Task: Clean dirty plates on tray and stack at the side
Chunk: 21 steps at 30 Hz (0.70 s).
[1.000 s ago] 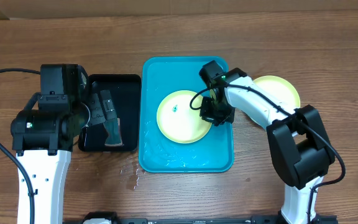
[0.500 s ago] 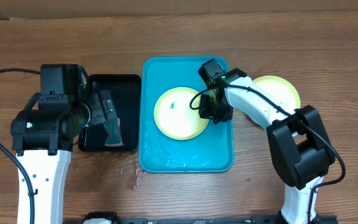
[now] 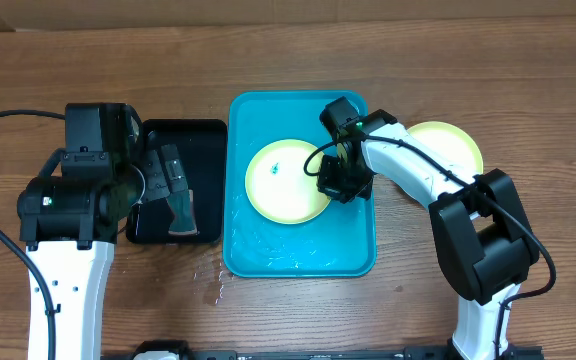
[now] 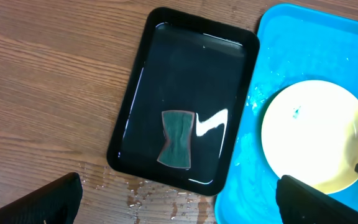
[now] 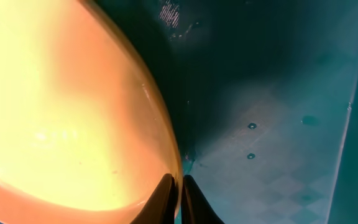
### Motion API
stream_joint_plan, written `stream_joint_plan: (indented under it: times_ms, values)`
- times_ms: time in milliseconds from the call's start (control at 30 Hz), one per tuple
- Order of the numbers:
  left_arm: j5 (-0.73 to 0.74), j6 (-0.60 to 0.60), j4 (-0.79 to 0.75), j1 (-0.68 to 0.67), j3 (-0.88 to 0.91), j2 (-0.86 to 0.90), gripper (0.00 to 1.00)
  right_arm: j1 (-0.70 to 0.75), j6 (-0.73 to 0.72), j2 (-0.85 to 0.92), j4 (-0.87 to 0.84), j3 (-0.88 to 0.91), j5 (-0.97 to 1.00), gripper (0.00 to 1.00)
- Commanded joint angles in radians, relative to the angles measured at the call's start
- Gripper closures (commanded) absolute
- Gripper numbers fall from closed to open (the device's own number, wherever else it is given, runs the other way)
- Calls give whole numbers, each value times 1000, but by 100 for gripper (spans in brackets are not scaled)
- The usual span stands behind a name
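A pale yellow-green plate (image 3: 286, 181) lies in the turquoise tray (image 3: 238, 235), with a small dark speck (image 4: 296, 112) left of its middle. My right gripper (image 3: 340, 182) is at the plate's right edge. In the right wrist view this gripper (image 5: 179, 190) is shut on the plate's thin rim, with the plate (image 5: 61, 112) to the left and the tray floor (image 5: 272, 124) to the right. A second yellow-green plate (image 3: 450, 145) lies on the table right of the tray. My left gripper (image 3: 176, 190) hangs wide open over the black tray, holding nothing (image 4: 179, 186).
The black tray (image 4: 135, 93) left of the turquoise one holds water and a dark green sponge (image 4: 178, 138). Water drops wet the wood (image 4: 148, 196) at its front corner. The right arm (image 3: 418, 175) reaches across the tray's right rim.
The plate in the tray has slid a little to the left and back, and my right gripper has followed at its rim. The left arm has not moved.
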State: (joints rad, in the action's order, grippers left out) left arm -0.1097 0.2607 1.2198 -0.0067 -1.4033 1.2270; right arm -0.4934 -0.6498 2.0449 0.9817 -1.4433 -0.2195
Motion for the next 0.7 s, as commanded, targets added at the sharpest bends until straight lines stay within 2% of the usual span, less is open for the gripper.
stream_joint_plan:
  times_ms: [0, 367, 467, 600, 667]
  values:
    - [-9, 16, 0, 1, -13, 3, 0, -3, -17, -40, -2, 11, 34, 94]
    - [-9, 16, -1, 1, -13, 3, 0, -3, -16, -40, -11, 11, 119, 93]
    - [-9, 16, -1, 0, -13, 3, 0, -5, -16, -40, -11, 11, 134, 85]
    - [-9, 16, -1, 1, -13, 3, 0, -5, -16, -40, -12, 11, 152, 64]
    - [-9, 16, 0, 1, -13, 3, 0, -5, -16, -40, -12, 11, 152, 63]
